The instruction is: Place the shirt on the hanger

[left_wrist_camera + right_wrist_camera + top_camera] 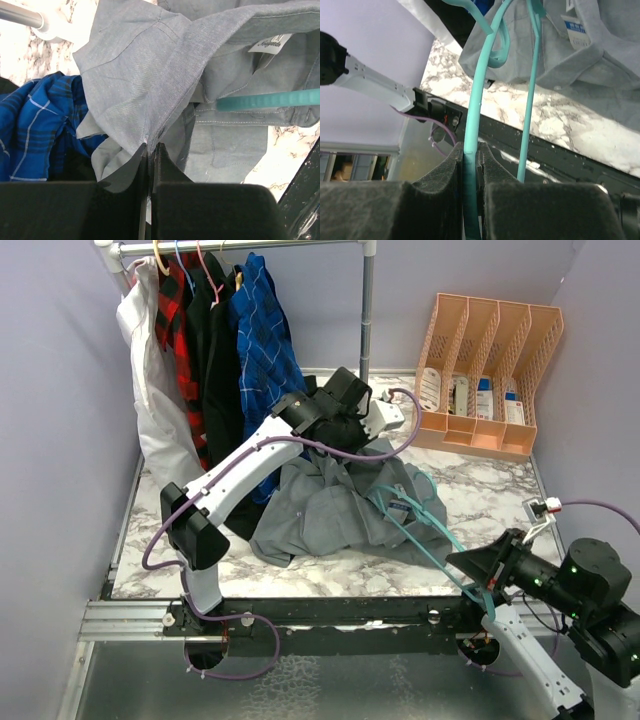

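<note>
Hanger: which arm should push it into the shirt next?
Right. The right gripper is shut on the hanger, whose end is at the shirt collar; the left gripper is pinching shirt fabric.

the shirt (340,510) lies in the middle of the table (490,502), the clothes rack (368,310) behind it at left, the file organiser (490,370) behind at right. the hanger (270,100) reaches from near right into the shirt.
</note>
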### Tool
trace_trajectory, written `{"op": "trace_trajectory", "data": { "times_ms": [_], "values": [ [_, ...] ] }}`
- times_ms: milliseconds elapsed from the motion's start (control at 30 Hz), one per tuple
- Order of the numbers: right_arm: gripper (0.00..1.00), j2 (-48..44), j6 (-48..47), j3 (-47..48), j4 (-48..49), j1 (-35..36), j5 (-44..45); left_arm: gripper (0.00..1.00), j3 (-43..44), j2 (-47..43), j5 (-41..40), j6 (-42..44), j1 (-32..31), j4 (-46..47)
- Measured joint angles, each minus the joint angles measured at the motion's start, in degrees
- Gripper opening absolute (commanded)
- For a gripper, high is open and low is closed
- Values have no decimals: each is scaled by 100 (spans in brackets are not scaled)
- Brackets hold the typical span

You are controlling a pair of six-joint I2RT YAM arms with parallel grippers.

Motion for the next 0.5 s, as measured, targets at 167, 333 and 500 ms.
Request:
{"op": "trace_trajectory", "data": {
  "times_ms": [167, 333, 500],
  "values": [
    [1, -59, 114, -577, 802, -144, 28, 0, -260, -15, -59, -63, 0, 81],
    [1, -225, 188, -999, 1493, -212, 236, 0, -275, -9, -90, -105, 0, 120],
    [1, -306, 341, -1537, 2048, -214, 280, 0, -52, 81, -120, -210, 0, 129]
  ]
}}
